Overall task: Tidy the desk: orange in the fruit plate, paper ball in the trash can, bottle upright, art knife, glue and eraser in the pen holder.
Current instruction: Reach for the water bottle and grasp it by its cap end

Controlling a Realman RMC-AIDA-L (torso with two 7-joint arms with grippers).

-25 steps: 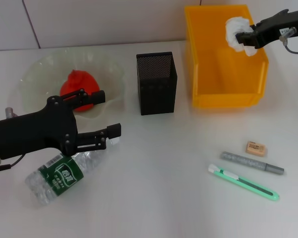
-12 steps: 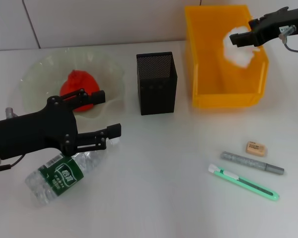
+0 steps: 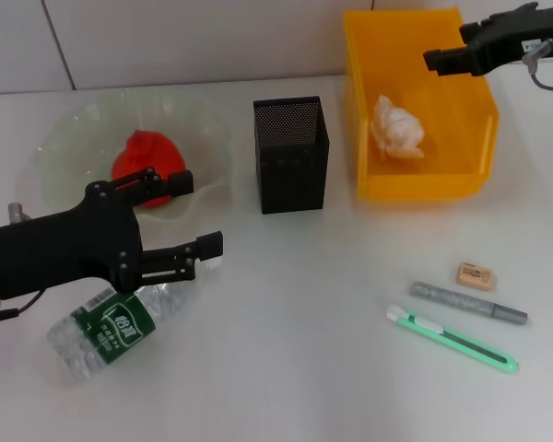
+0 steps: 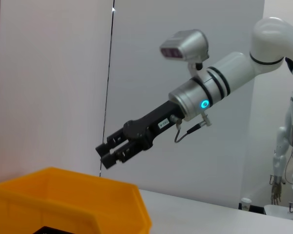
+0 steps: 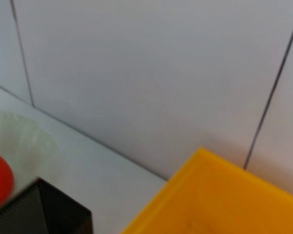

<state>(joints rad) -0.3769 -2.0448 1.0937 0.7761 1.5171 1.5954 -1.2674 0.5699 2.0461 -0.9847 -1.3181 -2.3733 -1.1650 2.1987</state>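
While the paper ball is lying on the floor of the yellow trash can, the right gripper is hanging above the bin's far rim, fingers open and gripping nothing. Over on the left, the left gripper is hovering spread wide and empty well above the fallen bottle, pointing sideways and not lined up to take it. The orange is sitting in the fruit plate.
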